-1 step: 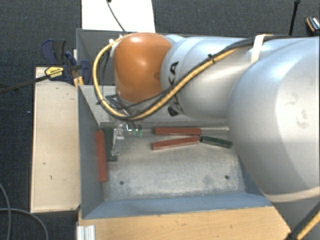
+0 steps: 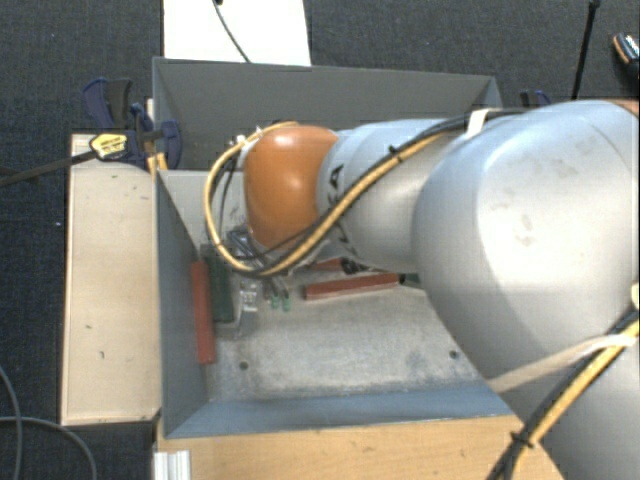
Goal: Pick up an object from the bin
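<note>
The bin (image 2: 330,368) is matt grey metal, its floor scuffed. The arm (image 2: 520,218) has a smooth satin shell (its orange cover (image 2: 285,178) is shinier). The reddish stick (image 2: 203,313) by the left wall looks matt.

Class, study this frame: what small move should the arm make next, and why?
Probably ease the tool straight down a little: it hangs near the bin's left wall, right beside a dark green block and a long red-brown stick, which seem the nearest things to grasp.

The arm (image 2: 480,238) hides much of the bin (image 2: 320,93).
</note>
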`<state>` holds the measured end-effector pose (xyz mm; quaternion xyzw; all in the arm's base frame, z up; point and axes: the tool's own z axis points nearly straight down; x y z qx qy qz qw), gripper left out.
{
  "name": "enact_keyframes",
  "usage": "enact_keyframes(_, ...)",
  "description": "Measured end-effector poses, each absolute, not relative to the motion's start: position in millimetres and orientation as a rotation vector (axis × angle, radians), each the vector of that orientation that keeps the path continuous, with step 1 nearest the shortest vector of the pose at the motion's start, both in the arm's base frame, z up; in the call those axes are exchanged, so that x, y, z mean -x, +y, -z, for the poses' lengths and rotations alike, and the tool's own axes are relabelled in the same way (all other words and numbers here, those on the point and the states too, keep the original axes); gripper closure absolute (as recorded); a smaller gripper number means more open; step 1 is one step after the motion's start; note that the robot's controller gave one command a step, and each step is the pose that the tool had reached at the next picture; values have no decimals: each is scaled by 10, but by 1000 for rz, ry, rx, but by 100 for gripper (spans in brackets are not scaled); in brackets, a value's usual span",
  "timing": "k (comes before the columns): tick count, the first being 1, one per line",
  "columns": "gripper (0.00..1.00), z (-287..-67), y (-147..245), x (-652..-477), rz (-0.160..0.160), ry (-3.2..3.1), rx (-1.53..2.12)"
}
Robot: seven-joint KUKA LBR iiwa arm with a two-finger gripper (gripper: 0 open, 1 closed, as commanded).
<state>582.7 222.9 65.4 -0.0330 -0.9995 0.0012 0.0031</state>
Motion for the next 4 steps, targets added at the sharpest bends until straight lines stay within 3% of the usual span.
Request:
enact_keyframes(1,0,-1958,2150,-5689,2,-3061,-749)
enact_keyframes(2,0,-1464,1347,-5667,-1,-2917,-1164)
enact_keyframes(3,0,-664,776,-5910,0,-2968,-1021)
enact_keyframes(4,100,-709,813,-5918,2,-2973,-1022)
